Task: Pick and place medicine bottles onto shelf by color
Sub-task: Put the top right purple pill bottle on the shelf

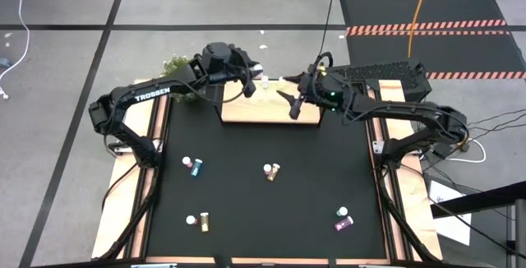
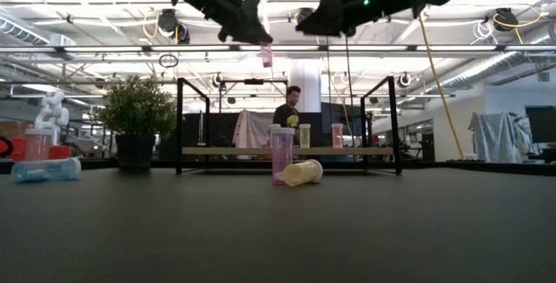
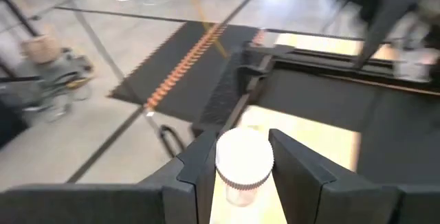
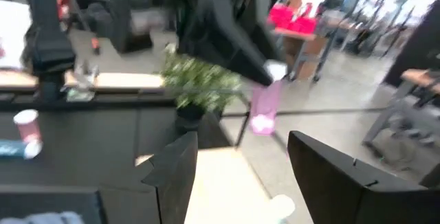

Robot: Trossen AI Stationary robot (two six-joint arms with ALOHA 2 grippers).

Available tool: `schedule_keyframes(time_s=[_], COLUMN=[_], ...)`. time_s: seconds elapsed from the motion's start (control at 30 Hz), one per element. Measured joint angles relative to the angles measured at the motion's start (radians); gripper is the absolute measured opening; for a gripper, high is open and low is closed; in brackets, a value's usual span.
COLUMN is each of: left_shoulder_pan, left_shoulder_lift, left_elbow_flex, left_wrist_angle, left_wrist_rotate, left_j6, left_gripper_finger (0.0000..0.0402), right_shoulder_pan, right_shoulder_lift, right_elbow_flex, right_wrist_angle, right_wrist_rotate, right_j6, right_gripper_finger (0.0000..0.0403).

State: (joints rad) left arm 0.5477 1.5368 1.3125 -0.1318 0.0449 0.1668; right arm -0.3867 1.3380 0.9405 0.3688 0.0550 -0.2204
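- My left gripper (image 3: 237,176) is clamped on a pink bottle (image 4: 265,107), hanging above the shelf (image 1: 271,110).
- My right gripper (image 4: 237,172) is spread open, empty, just beside that bottle.

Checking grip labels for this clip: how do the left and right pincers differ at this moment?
The left pincer is closed on a pink bottle by its white-capped top, while the right pincer holds nothing. The left pincer's fingers sit narrowly, pressed on the bottle; the right pincer's fingers are spread wide apart. Both hang above the shelf, facing each other.
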Motion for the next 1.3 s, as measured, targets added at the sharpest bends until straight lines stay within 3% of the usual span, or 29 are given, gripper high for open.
schedule_keyframes(time_s=[0.33, 0.47, 0.77, 1.3], left_shoulder_pan=[0.147, 0.178, 0.170, 0.168], left_shoulder_lift=[0.053, 0.111, 0.228, 0.271], left_elbow_flex=[0.000, 0.000, 0.000, 0.000], left_wrist_angle=[-0.003, 0.005, -0.002, -0.086], left_wrist_rotate=[-0.003, 0.003, 0.008, 0.074], left_j6=[0.067, 0.064, 0.108, 0.291], left_gripper_finger=[0.0130, 0.0130, 0.0131, 0.0131], right_shoulder_pan=[-0.047, -0.045, -0.043, -0.044], right_shoulder_lift=[-0.126, -0.150, -0.157, -0.157], right_elbow_flex=[0.000, 0.000, 0.000, 0.000], right_wrist_angle=[-0.013, -0.030, -0.108, -0.122], right_wrist_rotate=[0.005, 0.054, 0.053, 0.054], right_j6=[-0.001, 0.027, 0.121, 0.130], right_gripper_finger=[0.0224, 0.0224, 0.0224, 0.0224])
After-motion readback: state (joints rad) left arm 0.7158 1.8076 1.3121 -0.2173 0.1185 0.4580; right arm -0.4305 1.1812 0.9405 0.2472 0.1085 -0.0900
